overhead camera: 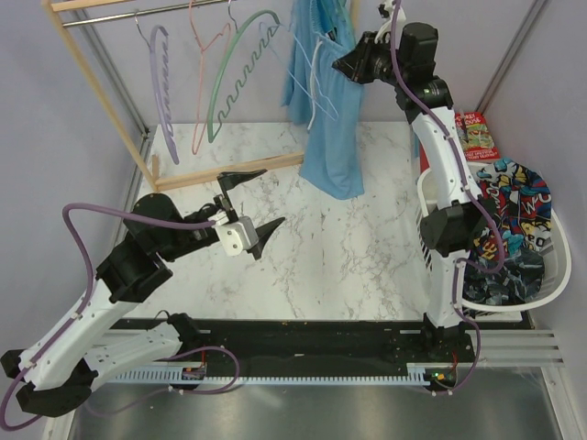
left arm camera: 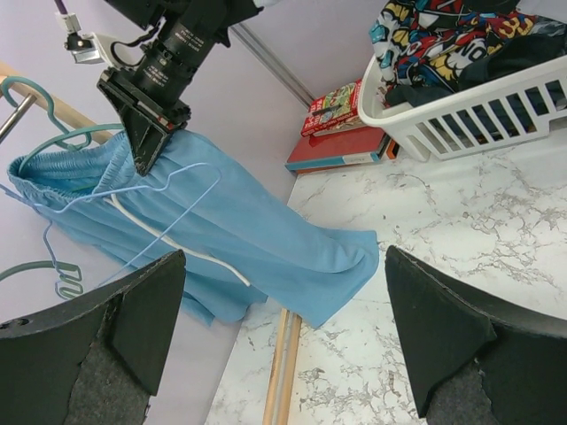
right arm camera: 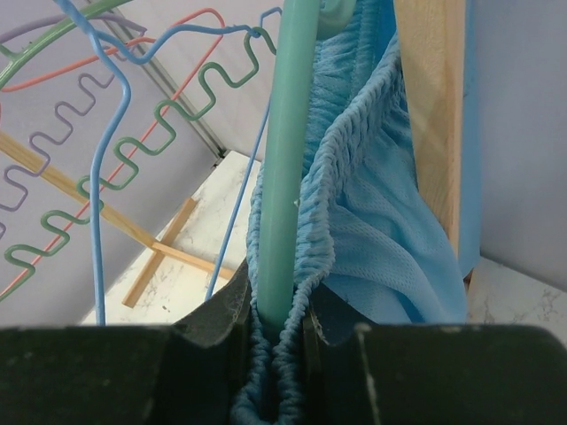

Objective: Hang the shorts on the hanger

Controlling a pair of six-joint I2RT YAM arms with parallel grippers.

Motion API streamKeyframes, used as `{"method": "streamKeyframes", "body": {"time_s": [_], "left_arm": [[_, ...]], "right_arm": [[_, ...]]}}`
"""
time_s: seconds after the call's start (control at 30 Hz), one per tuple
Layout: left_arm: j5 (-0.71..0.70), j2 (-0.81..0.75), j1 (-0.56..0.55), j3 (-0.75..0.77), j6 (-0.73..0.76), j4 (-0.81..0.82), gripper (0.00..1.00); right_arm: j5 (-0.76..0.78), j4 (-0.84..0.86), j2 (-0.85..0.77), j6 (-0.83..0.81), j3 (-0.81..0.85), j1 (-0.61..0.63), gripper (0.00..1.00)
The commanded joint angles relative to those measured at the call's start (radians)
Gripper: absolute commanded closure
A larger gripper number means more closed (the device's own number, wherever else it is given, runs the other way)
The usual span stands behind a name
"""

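The right gripper is clamped on the teal hanger. The bar runs up between its jaws, and the gathered waistband of the shorts is bunched on both sides of them. Beyond the jaws the blue fabric hangs down past a wooden rack post. A thin blue wire hanger and a green wavy one hang to the other side.

The left gripper hovers over the marble table with its jaws wide apart and nothing between them. From its own camera the shorts are well ahead of the jaws, with the white cord trailing across them.

The shorts look draped over the hanger already, so this seems to be the closing step. I judge the next move needs a gentle release and a straight pull-back, so the waistband isn't dragged off the bar.

No writing can be read. The books beside the white basket have printed covers, but the lettering is too small to make out.
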Motion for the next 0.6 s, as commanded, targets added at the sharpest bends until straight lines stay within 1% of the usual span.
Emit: {"method": "streamKeyframes", "body": {"time_s": [0.0, 0.53, 0.57], "left_arm": [[-0.001, -0.015, 0.005, 0.015, -0.004, -0.004, 0.01], [0.002, -0.032, 0.016, -0.014, 0.003, -0.02, 0.01], [-0.001, -0.03, 0.015, -0.014, 0.003, -0.024, 0.01]], "right_arm": [[0.048, 0.158, 0.024, 0.016, 0.05, 0.011, 1.0], [0.074, 0.158, 0.084, 0.037, 0.053, 0.02, 1.0], [0.071, 0.158, 0.081, 0.039, 0.05, 0.02, 0.98]]}}
